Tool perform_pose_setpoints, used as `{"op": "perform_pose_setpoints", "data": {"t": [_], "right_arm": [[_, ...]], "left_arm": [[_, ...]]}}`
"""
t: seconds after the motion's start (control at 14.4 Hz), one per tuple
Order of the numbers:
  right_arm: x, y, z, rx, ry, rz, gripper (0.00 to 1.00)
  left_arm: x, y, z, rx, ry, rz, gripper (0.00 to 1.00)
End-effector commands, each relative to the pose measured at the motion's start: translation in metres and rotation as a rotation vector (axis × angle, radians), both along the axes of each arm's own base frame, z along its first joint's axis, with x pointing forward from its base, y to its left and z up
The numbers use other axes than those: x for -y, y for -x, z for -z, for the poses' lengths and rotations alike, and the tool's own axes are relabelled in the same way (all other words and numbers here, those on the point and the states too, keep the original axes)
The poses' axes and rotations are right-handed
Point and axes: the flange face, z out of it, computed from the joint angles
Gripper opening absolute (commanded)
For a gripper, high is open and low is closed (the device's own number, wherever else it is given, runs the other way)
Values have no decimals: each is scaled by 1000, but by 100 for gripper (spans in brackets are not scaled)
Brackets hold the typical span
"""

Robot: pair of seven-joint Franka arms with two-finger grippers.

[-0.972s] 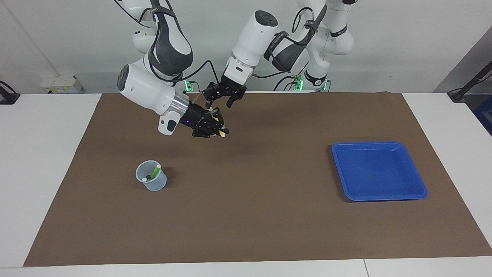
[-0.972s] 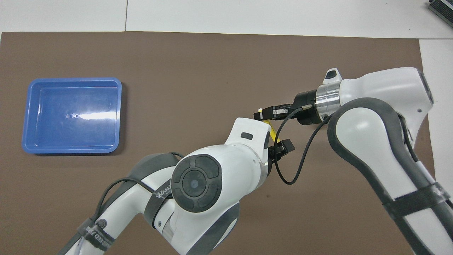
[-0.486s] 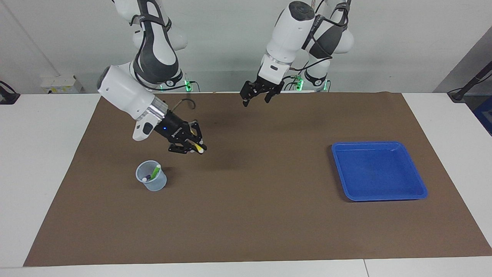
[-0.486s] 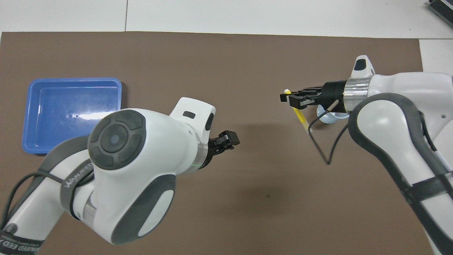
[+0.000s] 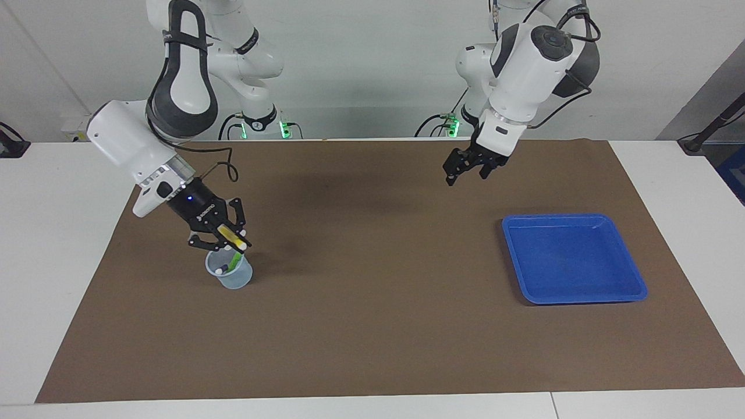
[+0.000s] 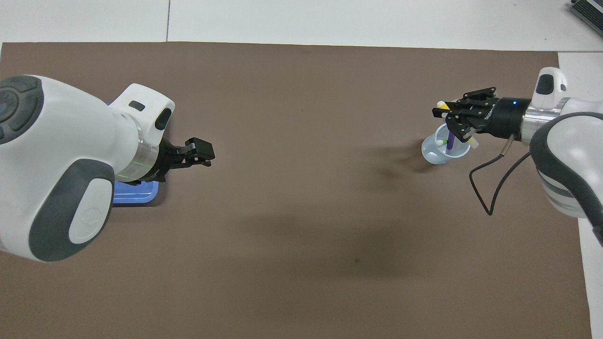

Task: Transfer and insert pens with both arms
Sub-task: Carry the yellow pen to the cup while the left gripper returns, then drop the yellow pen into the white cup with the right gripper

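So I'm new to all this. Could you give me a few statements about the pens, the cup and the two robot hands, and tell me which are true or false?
1. The right gripper holds the yellow pen over the cup. True.
2. The green pen lies in the blue tray. False: it stands in the cup, and the tray holds nothing.
3. The purple pen is in the cup. True.
4. The left gripper carries a pen. False: it is open and holds nothing, up over the brown mat.
5. The cup has tipped over. False: it stands upright.
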Motion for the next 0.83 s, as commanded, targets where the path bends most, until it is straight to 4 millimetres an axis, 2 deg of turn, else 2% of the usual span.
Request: {"op": "perform_pose_setpoints", "data": {"t": [0.0,0.14,0.35,0.56,0.76], "right_arm": [[12,-3,30,116,-79,-20,0],[10,-3,31,144,-145,11,0],[11,-2,32,190,-215,24,0],[22,6,54,229,-269,5,0],[40,17,68,229,-307,-20,0]], "left_arm": [[-30,2,0,-2,-81,40,100],[-56,-4,0,-13,-84,44,100],[-80,-10,0,-12,-86,112,100],[-111,-17,0,-6,-87,180,100],[-116,-17,1,-17,-154,218,100]]}}
